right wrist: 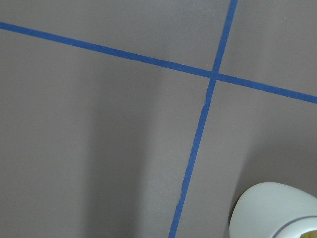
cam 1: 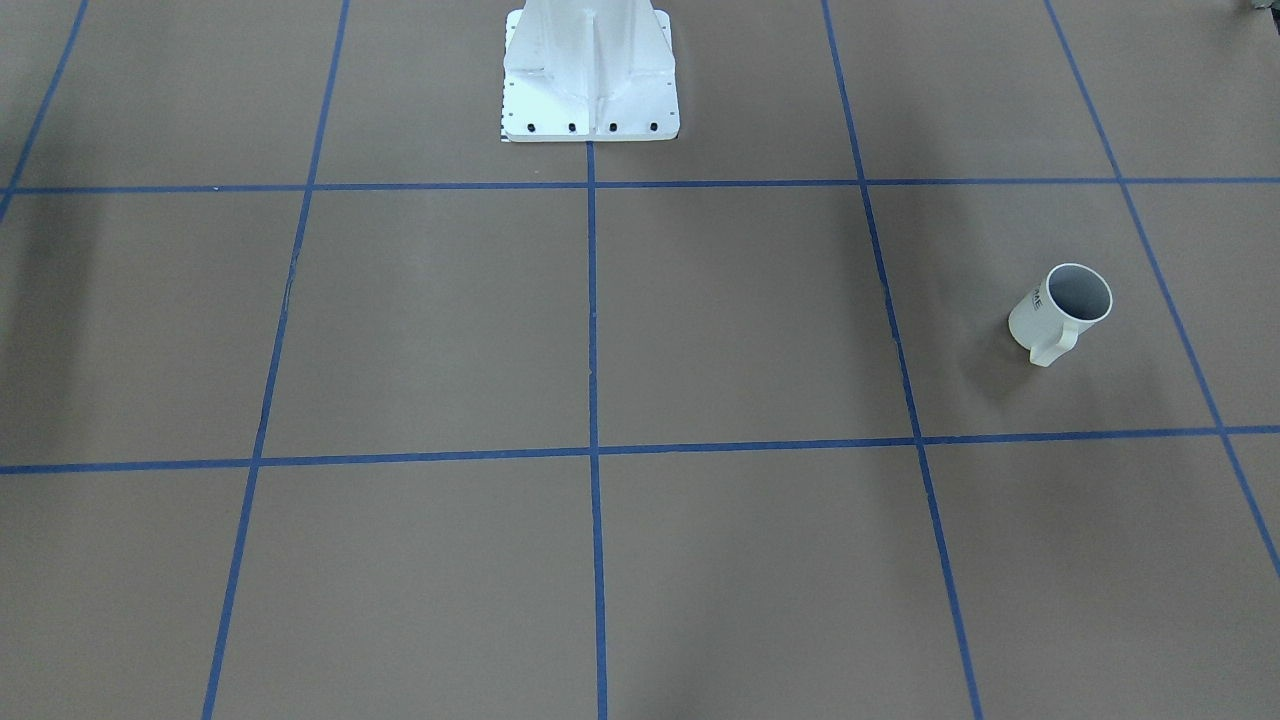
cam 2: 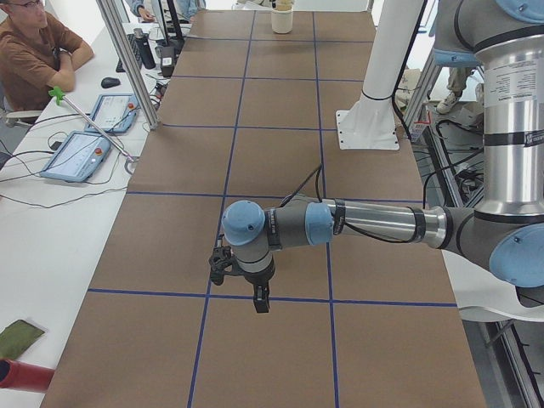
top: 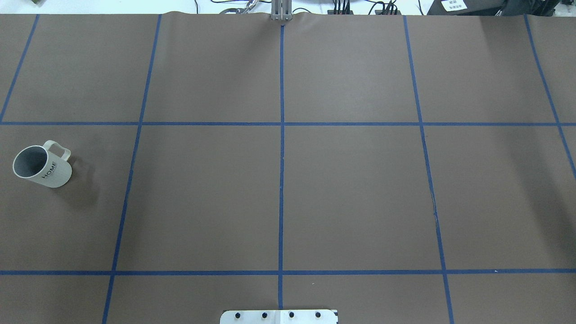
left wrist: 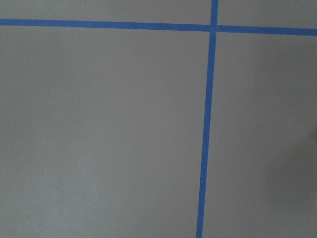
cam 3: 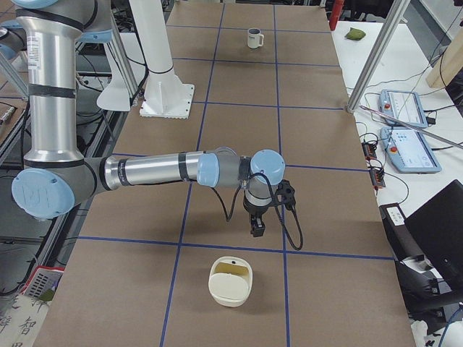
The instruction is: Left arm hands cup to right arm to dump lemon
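one cup [top: 42, 166] upright on table [top: 351, 189], left gripper [cam 2: 260, 301] and right gripper [cam 3: 257, 227] above table, cannot tell if parted

This is a robotics lab. Under the left gripper [cam 2: 259, 299] runs a long table covered in brown paper [cam 2: 272, 102], squared off with blue tape lines [top: 281, 180]. Beyond the gripper a white metal pedestal [cam 2: 367, 127] is bolted down. Off to its side, away from the robot, a white bench [cam 2: 51, 234] carries two grey teach pendants [cam 2: 75, 155].
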Robot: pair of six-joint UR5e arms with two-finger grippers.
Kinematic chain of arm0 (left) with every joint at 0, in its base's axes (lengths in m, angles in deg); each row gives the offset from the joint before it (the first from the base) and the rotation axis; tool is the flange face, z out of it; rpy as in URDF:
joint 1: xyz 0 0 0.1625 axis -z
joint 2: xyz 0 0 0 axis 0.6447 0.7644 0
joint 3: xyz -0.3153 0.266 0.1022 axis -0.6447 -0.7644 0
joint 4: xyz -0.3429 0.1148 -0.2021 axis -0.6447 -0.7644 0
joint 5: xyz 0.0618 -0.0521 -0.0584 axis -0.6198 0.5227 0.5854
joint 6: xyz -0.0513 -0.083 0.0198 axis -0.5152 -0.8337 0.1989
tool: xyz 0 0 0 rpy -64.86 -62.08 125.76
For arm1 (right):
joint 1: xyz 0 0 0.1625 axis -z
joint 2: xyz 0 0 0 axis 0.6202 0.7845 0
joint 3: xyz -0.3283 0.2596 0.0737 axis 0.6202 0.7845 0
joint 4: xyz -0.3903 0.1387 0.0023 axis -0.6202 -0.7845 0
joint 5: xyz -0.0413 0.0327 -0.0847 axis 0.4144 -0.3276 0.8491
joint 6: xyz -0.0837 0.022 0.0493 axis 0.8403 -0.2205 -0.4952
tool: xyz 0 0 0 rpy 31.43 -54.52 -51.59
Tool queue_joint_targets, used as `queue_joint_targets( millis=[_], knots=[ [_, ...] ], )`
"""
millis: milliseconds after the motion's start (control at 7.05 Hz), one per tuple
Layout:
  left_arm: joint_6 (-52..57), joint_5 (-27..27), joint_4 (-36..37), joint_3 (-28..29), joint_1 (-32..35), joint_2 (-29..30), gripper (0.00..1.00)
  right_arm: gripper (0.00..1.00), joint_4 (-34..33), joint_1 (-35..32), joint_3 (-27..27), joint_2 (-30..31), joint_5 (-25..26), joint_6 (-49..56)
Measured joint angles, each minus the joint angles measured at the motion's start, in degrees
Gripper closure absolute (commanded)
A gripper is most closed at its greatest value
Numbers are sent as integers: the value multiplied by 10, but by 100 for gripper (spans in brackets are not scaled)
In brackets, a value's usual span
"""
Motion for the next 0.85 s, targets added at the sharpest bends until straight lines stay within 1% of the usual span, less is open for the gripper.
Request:
queue_joint_targets(
  millis=[284, 851],
  knots=[
    [0, 2, -1, -2, 0, 2, 0, 0, 1, 5, -7, 4, 19, 2],
    [0, 24, -17, -6, -1, 10, 0, 0, 2, 10, -5, 6, 22, -4]
  ],
)
